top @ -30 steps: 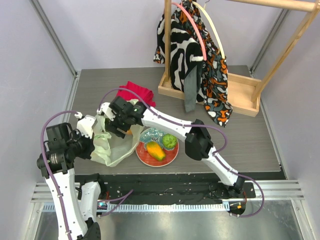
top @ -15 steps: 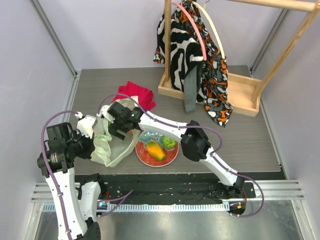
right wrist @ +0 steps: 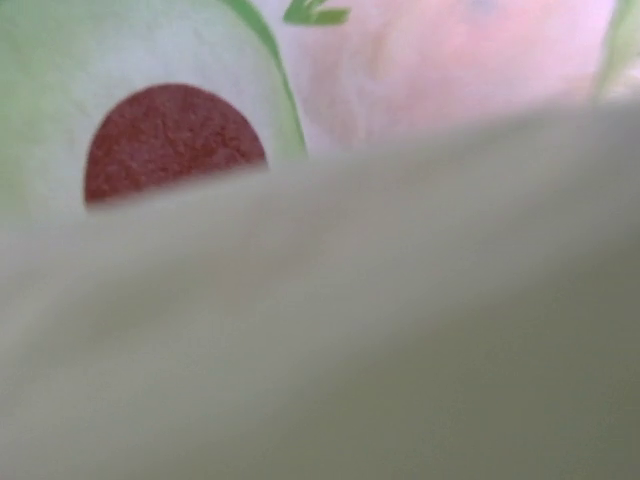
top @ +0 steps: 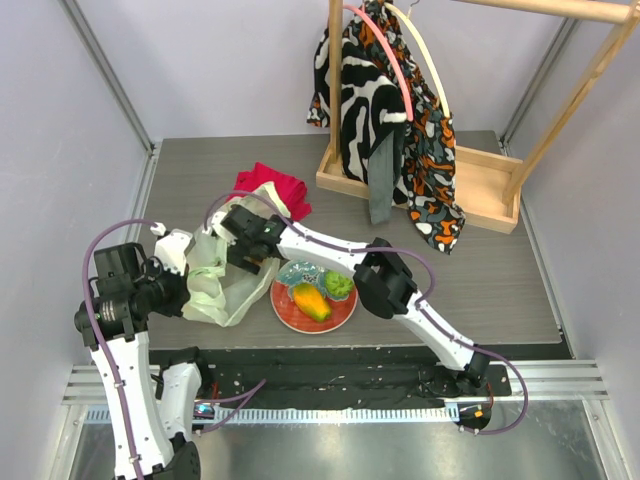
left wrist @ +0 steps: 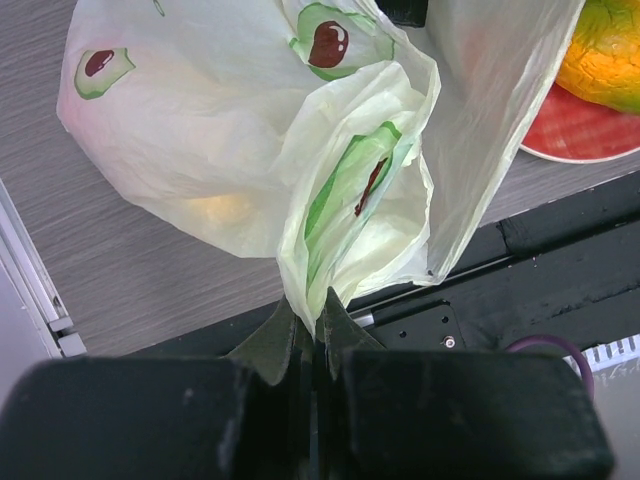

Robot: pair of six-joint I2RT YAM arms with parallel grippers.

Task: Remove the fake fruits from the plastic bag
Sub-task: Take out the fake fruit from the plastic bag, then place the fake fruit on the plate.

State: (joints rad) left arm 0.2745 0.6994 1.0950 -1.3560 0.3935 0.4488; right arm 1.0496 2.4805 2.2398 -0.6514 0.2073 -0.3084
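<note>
The pale yellow-green plastic bag (top: 215, 290) with avocado prints lies left of the red plate. My left gripper (top: 178, 286) is shut on a gathered edge of the plastic bag (left wrist: 250, 140), its jaws (left wrist: 315, 325) pinching the film. My right gripper (top: 245, 258) reaches into the bag's mouth from the right. Bag film (right wrist: 320, 330) fills the right wrist view and hides its jaws. A yellowish fruit (left wrist: 220, 210) shows faintly through the film. An orange-yellow mango (top: 310, 301) and a green fruit (top: 338, 284) lie on the plate.
The red plate (top: 330, 318) sits in front of the right arm's elbow, with a bluish-white pattern (top: 298, 271) on it. A red folded cloth (top: 272, 187) lies behind the bag. At the back right stands a wooden rack (top: 480, 190) with a patterned garment (top: 385, 110).
My right gripper has moved lower into the bag's mouth. The bag's far edge has risen around it. The left gripper keeps its hold.
</note>
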